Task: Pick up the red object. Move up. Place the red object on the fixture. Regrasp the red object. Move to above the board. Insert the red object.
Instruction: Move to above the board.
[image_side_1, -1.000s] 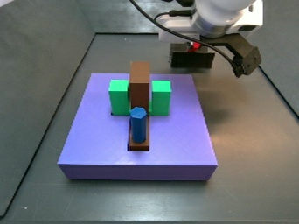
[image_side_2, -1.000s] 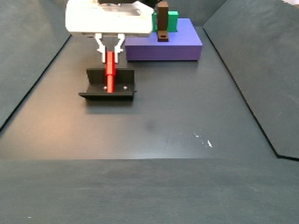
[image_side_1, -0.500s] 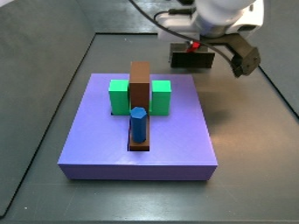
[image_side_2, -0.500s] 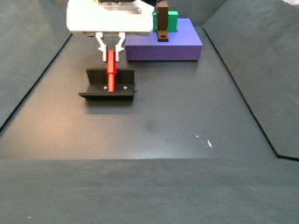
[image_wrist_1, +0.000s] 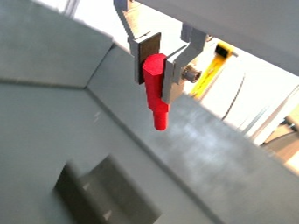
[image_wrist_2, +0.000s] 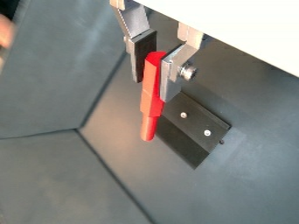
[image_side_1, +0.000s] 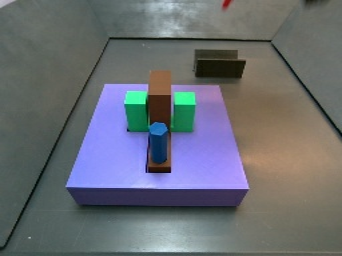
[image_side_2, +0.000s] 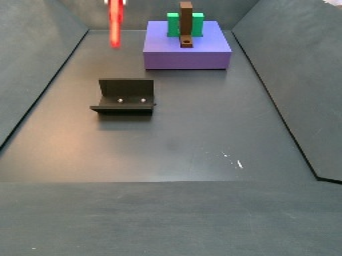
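End effector (image_wrist_2: 156, 54) grasps the slim red peg (image_wrist_2: 149, 94) at a slant at its top, high above the dark bracket fixture (image_side_2: 124, 96), with the lavender square board (image_side_2: 201, 55) well apart sideways.

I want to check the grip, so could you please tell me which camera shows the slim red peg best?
A wrist view shows it best: the whole slim red peg hangs clamped between the tool's silver fingers. The wrist view opposite shows it too. One side view catches its lower part, another only a tip.
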